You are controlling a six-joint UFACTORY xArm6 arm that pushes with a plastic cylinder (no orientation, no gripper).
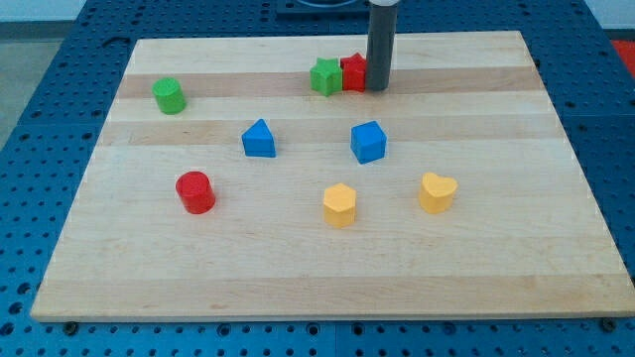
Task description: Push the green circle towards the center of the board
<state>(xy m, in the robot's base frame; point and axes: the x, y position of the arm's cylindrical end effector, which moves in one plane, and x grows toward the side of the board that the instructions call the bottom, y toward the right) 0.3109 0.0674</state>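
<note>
The green circle [170,95] sits near the board's upper left. My tip [378,88] is far to its right, near the view's top, touching the right side of a red block [353,72]. A green star [324,76] sits against that red block's left side. The rod rises straight up out of the view's top.
A blue triangle-like block [259,139] and a blue cube [368,142] lie mid-board. A red cylinder [195,191] sits lower left. A yellow hexagon [339,204] and a yellow heart [437,192] lie lower middle and right. The wooden board [556,248] lies on a blue perforated table.
</note>
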